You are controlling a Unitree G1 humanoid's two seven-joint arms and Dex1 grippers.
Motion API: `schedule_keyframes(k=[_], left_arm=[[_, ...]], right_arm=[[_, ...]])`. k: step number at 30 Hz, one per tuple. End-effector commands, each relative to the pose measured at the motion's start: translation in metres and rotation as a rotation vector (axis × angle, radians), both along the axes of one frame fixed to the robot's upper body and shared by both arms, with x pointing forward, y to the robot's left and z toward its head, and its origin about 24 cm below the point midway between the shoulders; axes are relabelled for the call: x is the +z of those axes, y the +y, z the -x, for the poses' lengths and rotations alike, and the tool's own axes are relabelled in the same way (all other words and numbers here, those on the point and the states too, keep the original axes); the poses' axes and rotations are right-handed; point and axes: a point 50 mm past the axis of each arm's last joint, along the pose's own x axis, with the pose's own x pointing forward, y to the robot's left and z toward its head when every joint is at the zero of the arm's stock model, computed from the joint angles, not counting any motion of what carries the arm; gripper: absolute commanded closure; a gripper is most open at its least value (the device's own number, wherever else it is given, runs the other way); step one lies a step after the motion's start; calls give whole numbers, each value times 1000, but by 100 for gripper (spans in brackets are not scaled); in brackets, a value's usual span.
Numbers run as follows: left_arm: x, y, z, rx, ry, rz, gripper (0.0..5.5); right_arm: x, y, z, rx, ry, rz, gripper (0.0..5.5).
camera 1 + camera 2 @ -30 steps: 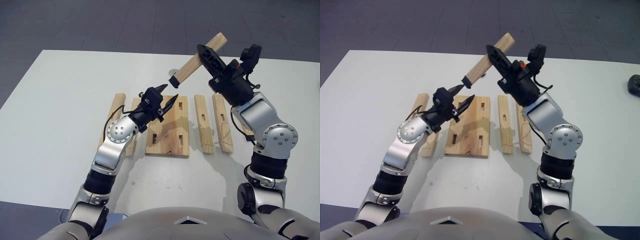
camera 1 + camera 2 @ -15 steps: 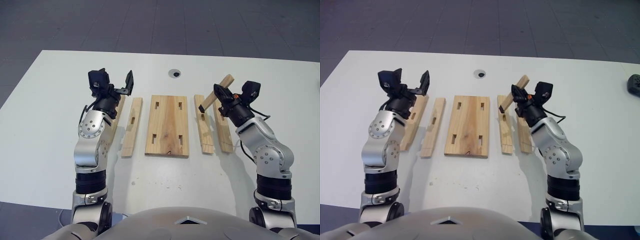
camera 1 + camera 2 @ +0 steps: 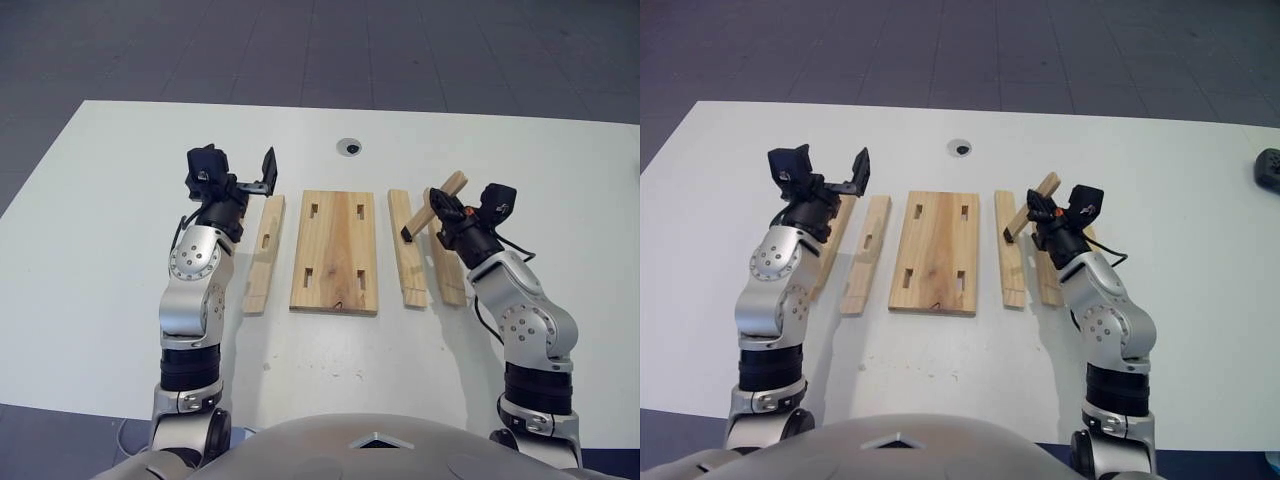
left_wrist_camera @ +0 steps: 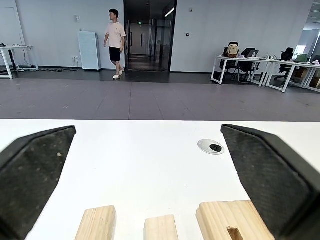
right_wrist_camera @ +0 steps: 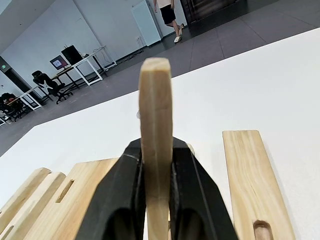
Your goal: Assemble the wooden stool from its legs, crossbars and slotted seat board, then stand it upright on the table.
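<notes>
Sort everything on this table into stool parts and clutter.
Job: slotted seat board; left planks; right planks; wooden bar in right end effector.
Lying about: table grommet; dark object at far right.

Pale bare-wood seat board [image 3: 335, 250] — grainy, matt — on smooth white table [image 3: 120, 200]
</notes>
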Motion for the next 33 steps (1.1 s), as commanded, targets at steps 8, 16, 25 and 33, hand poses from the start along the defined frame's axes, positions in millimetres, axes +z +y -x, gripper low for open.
schedule_keyframes(k=[8, 16, 25, 33], left_arm=[[-8, -7, 3, -12, 24, -22, 10], [-11, -14, 3, -33, 25, -57, 10], [-15, -19, 5, -42, 29, -85, 10], [-17, -22, 5, -55, 21, -121, 10]], right_arm=[[2, 4, -5, -12, -14, 46, 509], [-17, -1, -8, -43, 101, 176, 509], [-9, -1, -11, -26, 16, 489, 509], [-14, -15, -4, -137, 22, 429, 509]])
